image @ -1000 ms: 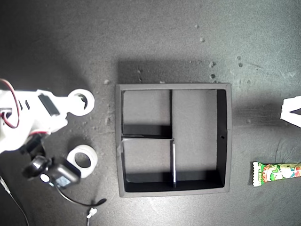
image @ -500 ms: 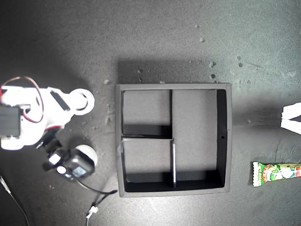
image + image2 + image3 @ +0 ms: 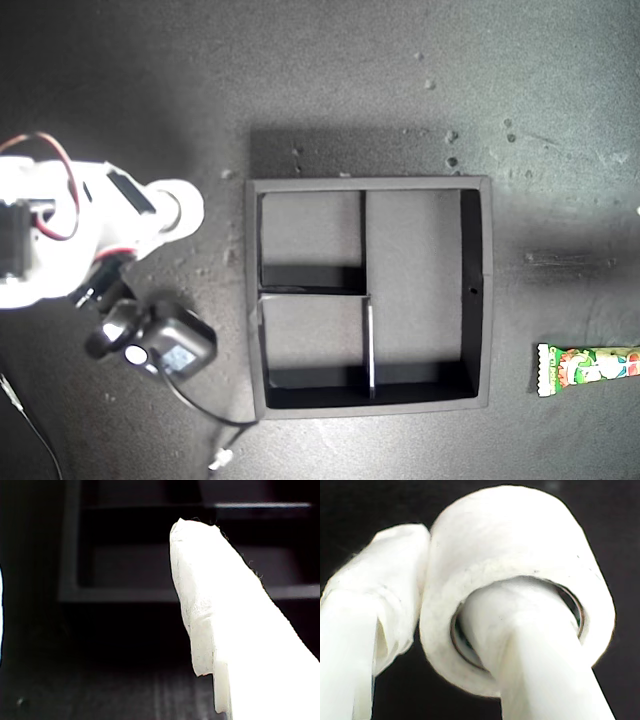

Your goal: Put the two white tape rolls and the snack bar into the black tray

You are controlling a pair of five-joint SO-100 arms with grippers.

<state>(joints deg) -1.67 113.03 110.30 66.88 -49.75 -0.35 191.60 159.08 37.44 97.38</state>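
Starting at the exterior view's left, my second gripper (image 3: 176, 208) sits at the end of the white arm (image 3: 60, 235), over the dark table (image 3: 330, 80). It is closed on a roll (image 3: 186, 205) of white tape. The second wrist view shows how: one finger (image 3: 530, 645) passes through the roll's (image 3: 510, 545) hole and the other finger (image 3: 375, 605) presses on the outside, so the wall is pinched between them. In the exterior view the roll is outside the tray (image 3: 476, 290), near its left wall and level with the upper small compartment. Just below the arm is a black camera module (image 3: 170, 345), with a thin cable (image 3: 215, 415) trailing from it. Only this one roll shows.

The tray lies at the middle, square, with two small compartments on the exterior view's left and a long one on its right.

Well apart from the tray, at the exterior view's lower right edge, the bar (image 3: 590, 368) lies on the table, partly cut off by the frame.

My first gripper (image 3: 192, 537) shows only one white finger in its wrist view, facing the tray (image 3: 70, 595); I cannot tell how wide it stands.
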